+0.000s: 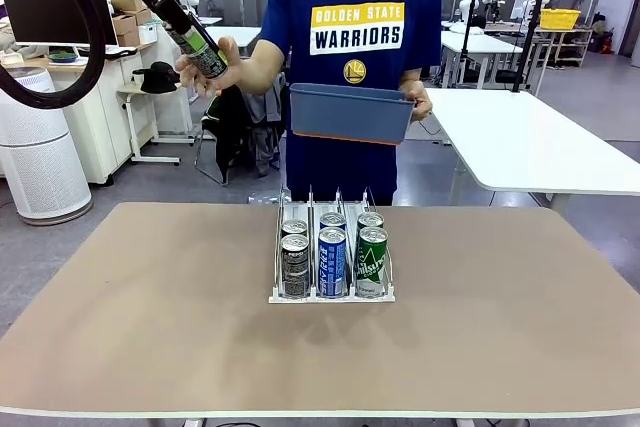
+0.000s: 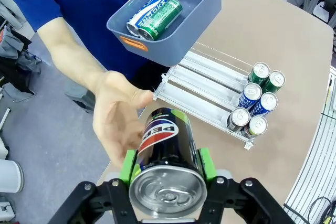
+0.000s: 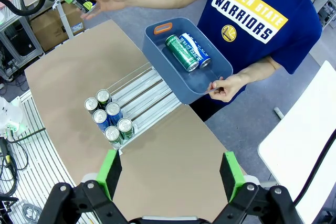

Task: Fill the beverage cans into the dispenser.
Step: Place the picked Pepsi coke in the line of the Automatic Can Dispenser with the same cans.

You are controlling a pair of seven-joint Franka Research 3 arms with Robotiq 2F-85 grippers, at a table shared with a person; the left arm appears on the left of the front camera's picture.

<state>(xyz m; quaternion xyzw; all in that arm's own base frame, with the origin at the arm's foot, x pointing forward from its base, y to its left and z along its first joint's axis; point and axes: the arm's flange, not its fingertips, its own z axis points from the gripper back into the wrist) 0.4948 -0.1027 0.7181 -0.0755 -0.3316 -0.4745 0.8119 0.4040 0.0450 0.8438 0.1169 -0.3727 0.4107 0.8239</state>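
Can, black, silver-topped, in left end effector, perhaps against palm

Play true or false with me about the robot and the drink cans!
1. The left gripper holds a black can. True.
2. The dispenser has three cans in it. False: six cans stand there, two in each lane.
3. The tub has a green can and a blue can lying in it. True.
4. The right gripper is squeezing a can. False: it is open and empty.
5. The tub sits on the table. False: the person's hand holds it up above the table's far edge.
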